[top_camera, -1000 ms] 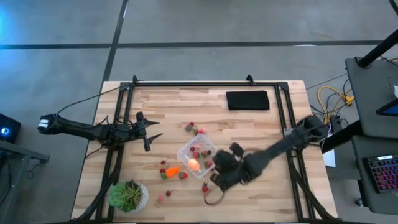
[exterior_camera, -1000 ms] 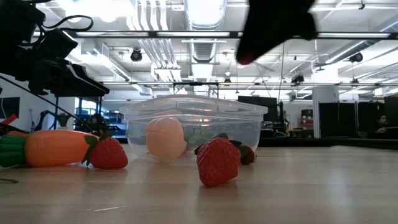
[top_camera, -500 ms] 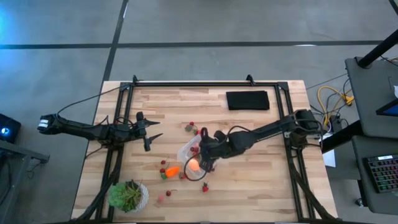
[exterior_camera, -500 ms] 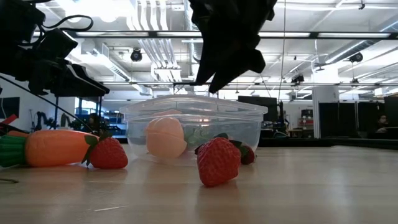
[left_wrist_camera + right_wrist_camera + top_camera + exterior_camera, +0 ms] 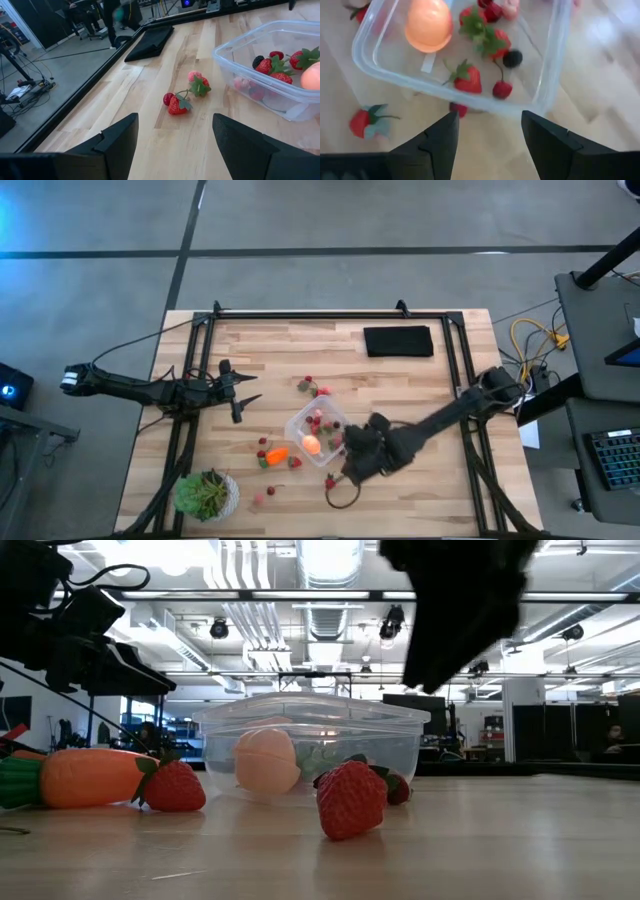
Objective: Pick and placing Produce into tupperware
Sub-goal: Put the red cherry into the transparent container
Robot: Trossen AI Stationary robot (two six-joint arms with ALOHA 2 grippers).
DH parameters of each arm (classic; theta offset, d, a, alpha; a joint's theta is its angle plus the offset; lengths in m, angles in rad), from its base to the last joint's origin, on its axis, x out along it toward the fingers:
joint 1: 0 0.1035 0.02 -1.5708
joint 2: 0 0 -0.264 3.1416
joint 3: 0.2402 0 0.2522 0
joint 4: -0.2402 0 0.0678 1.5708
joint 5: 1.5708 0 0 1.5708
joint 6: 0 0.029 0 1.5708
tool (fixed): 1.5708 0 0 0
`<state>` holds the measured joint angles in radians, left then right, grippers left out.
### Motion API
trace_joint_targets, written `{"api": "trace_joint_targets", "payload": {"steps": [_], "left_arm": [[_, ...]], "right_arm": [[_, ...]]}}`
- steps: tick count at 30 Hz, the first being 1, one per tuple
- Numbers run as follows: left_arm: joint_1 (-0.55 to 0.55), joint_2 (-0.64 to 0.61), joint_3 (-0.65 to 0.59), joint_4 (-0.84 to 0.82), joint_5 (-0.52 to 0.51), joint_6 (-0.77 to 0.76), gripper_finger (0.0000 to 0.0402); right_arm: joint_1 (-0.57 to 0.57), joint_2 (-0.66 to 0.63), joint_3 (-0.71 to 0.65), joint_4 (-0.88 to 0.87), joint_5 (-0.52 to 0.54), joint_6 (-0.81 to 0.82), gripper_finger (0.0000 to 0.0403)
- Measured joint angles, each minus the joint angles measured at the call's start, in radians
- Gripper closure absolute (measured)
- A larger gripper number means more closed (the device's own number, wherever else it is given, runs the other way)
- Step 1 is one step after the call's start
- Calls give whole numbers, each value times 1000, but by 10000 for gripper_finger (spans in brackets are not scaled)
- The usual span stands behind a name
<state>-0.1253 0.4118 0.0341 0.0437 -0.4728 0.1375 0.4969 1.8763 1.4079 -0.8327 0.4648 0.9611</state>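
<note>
The clear square tupperware (image 5: 315,428) stands mid-table and holds the round pink-orange fruit (image 5: 427,25) and several red strawberries (image 5: 467,77). The orange carrot (image 5: 277,454) lies on the table just left of it. Loose strawberries lie beyond the tupperware (image 5: 308,385), beside the carrot (image 5: 295,462) and nearer the front (image 5: 330,482). My right gripper (image 5: 346,458) hangs open and empty above the table at the tupperware's near right corner, and also shows in its wrist view (image 5: 490,120). My left gripper (image 5: 240,392) waits open and empty at the table's left.
A flat black pad (image 5: 398,341) lies at the far right. A leafy potted plant (image 5: 207,493) stands at the near left corner. A black rail frame (image 5: 300,315) runs along the far edge and both sides. Bare wood shows right of the tupperware.
My right gripper has swung from the tupperware's near right side toward the table's left, over the tupperware, and then back to the near right side. The tupperware, the carrot and the loose strawberries on the table have stayed in place.
</note>
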Motion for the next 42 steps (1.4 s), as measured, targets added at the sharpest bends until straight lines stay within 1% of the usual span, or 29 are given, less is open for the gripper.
{"api": "trace_joint_targets", "payload": {"steps": [3, 5, 8, 12, 18, 25, 37, 42], "left_arm": [[0, 0, 0, 0, 0, 0, 160], [0, 0, 0, 0, 0, 0, 160], [0, 0, 0, 0, 0, 0, 160], [0, -1, 0, 1, 0, 0, 160], [0, 5, 0, 1, 0, 0, 160], [0, 6, 0, 0, 0, 0, 160], [0, 6, 0, 0, 0, 0, 160], [0, 6, 0, 0, 0, 0, 160]], "right_arm": [[54, 7, -35, 54, 27, 151, 195], [76, 28, -50, 107, 27, 186, 195], [85, 80, -54, 171, 7, 179, 195], [85, 141, -38, 185, 8, 180, 195], [83, 186, -37, 206, 8, 168, 195], [80, 187, -37, 224, 61, 165, 195], [24, 187, -42, 251, 77, 172, 196], [4, 187, -43, 250, 75, 164, 207]]}}
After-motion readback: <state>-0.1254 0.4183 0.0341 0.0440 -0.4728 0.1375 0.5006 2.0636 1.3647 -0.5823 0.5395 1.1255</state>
